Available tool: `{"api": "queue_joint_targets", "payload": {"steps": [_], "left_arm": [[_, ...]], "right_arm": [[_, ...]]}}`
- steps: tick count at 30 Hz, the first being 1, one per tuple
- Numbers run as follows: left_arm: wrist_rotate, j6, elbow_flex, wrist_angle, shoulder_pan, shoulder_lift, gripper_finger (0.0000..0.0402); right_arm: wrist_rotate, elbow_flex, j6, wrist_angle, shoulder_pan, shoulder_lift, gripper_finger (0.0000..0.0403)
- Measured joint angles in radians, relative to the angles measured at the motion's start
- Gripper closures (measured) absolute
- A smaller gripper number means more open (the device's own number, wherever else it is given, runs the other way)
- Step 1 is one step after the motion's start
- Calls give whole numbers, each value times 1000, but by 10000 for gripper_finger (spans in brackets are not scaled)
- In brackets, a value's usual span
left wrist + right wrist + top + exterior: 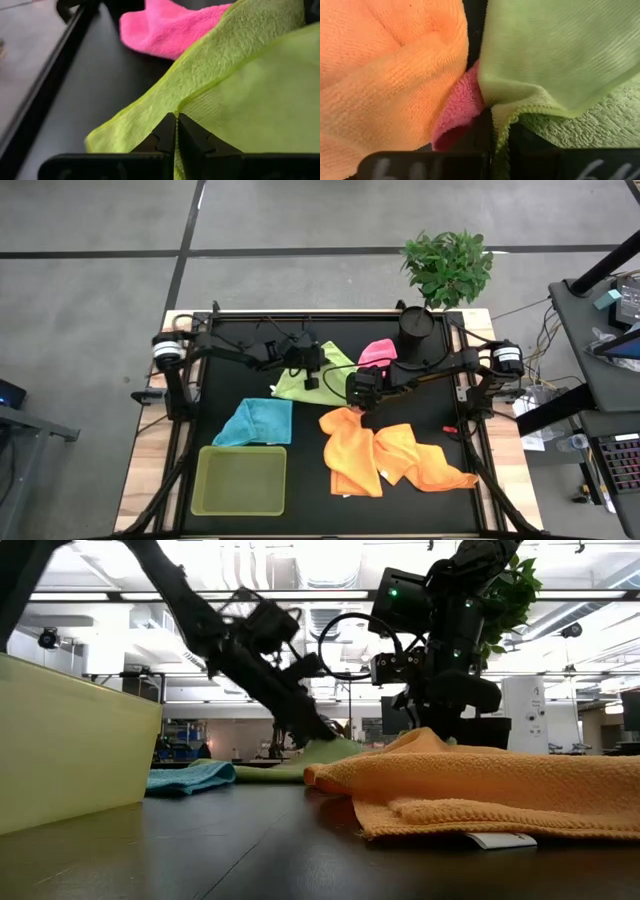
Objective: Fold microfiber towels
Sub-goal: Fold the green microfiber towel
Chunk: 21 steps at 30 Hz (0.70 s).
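Observation:
A lime green towel (297, 387) lies mid-table between my two grippers, and both are shut on it. My left gripper (322, 372) meets it from the table's left, and my right gripper (357, 390) from the right. In the low view the green towel (300, 768) rises to a peak at the left fingers and rests on the table elsewhere. A pink towel (378, 352) lies just to the right of it. A light blue towel (255, 422) lies nearer, to the left. Two crumpled orange towels (352, 452) (425, 465) lie at the near right. My left gripper pinches the green towel's hemmed edge (192, 101) between its two shut fingers, slanting down from the table's left. The cloth rises to the fingers there and the rest lies on the table. One layer or several, I cannot tell. My right gripper pinches a hemmed edge of the green towel (516, 112) between its shut fingers, coming steeply from above. Cloth bunches into a fold at the fingers. The pink towel (460, 117) lies right beside the fingers; whether it is caught, I cannot tell.
A translucent lime-green tray (240, 480) stands at the near left. A black round container (417, 330) stands at the far right, with a potted plant (448, 265) beyond the table. The pink towel lies right against an orange one.

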Motion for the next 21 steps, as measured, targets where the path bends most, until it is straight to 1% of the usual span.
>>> {"api": "queue_joint_targets", "payload": {"steps": [2,6,11,15,21], "left_arm": [[-20,5,-5,-43,-1,-54,401],[-29,27,-13,-156,-4,-176,401],[-80,49,-44,-264,-15,-360,401],[-111,49,-61,-375,-10,-527,401],[-219,80,-63,-483,-10,-739,401]], "right_arm": [[7,0,1,12,0,-8,394],[94,5,1,40,0,-38,394],[177,57,-27,48,-6,-78,394],[182,125,-84,48,-33,-100,394],[184,254,-166,51,-98,-98,394]]}}
